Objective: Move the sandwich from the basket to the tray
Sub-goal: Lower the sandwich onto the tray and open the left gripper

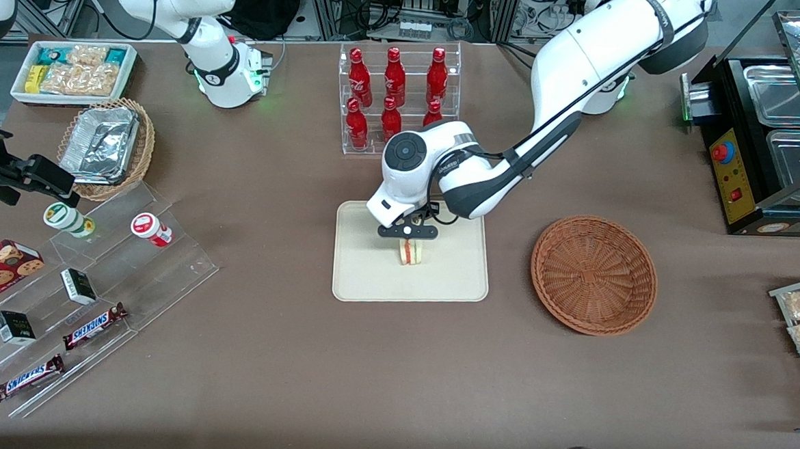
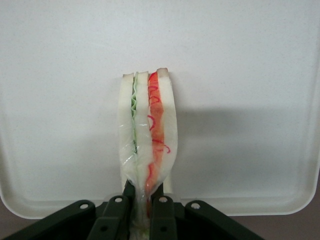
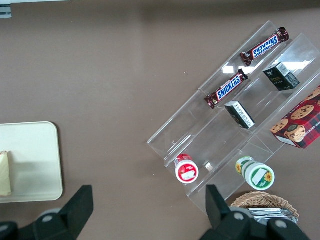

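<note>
A brown table (image 3: 100,75) fills the view. At nine o'clock lies the tray (image 3: 30,160), two rounded corners showing, with the sandwich (image 3: 4,173) on it, cut off by the picture's edge.

From one to four o'clock runs a clear stepped rack (image 3: 200,135). On it are two Snickers bars, one (image 3: 264,46) at one o'clock and the other (image 3: 226,88) toward seven o'clock from it. Beside each bar, at about four o'clock, lies a small dark box (image 3: 281,76) (image 3: 239,114). A cookie box (image 3: 299,122) sits at three o'clock. A red-capped jar (image 3: 186,168) and a green-rimmed jar (image 3: 252,172) stand near five o'clock. Just at six o'clock of the green-rimmed jar shows a tan wicker basket (image 3: 265,202) holding foil.
</note>
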